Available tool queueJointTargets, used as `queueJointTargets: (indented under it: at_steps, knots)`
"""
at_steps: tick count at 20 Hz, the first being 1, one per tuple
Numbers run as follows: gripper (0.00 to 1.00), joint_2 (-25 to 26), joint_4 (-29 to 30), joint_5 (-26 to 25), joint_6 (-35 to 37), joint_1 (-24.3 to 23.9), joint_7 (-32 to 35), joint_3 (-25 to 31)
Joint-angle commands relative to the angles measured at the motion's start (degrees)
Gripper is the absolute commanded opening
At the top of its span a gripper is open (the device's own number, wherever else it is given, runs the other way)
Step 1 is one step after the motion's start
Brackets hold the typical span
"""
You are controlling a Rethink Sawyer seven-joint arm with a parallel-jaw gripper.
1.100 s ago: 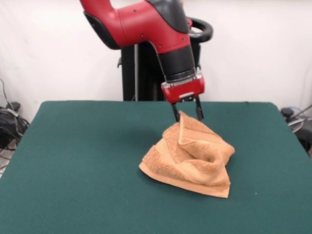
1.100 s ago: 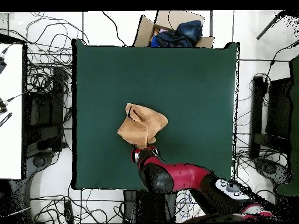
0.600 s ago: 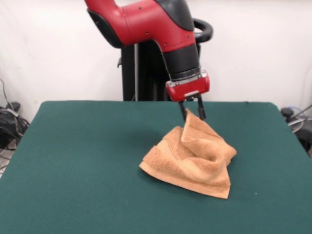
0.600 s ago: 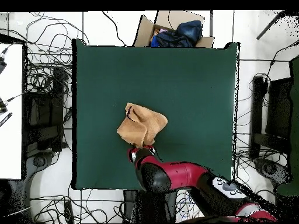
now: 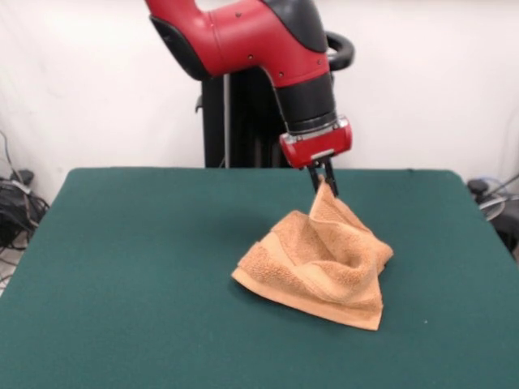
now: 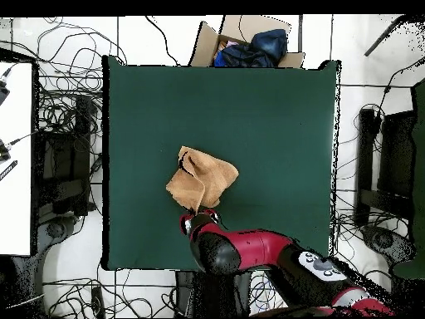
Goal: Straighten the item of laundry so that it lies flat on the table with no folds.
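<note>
A: What is seen beyond the desk (image 6: 249, 100)?

B: An open cardboard box (image 6: 247, 41) is set on the floor just past one desk edge in the overhead view; dark blue cloth (image 6: 253, 46) is bundled inside it.

A: And along the desk's other sides?

B: Tangled black cables (image 6: 70, 108) are spread over the tiled floor beside one desk side, with a white surface (image 6: 17, 158) placed further out. Dark equipment (image 6: 382, 166) is stood beside the opposite desk side. In the front view, a white wall (image 5: 97, 89) is seen behind the desk, and cables (image 5: 16, 203) are heaped by one far corner.
</note>
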Motion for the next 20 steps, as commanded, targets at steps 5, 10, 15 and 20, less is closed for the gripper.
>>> queueJointTargets:
  at_steps: [5, 10, 15, 20]
  knots:
    - [0.0, -6.52, -0.81, 1.32, 8.19, 1.65, 5.1, 3.05]
    - [0.0, -19.01, 5.95, 6.44, 18.49, -5.17, 2.11, 10.64]
    - [0.0, -32.32, 10.07, 16.5, 31.23, -11.07, -4.32, 18.22]
    - [0.0, -36.43, 7.64, 15.46, 38.23, -11.51, -7.57, 16.67]
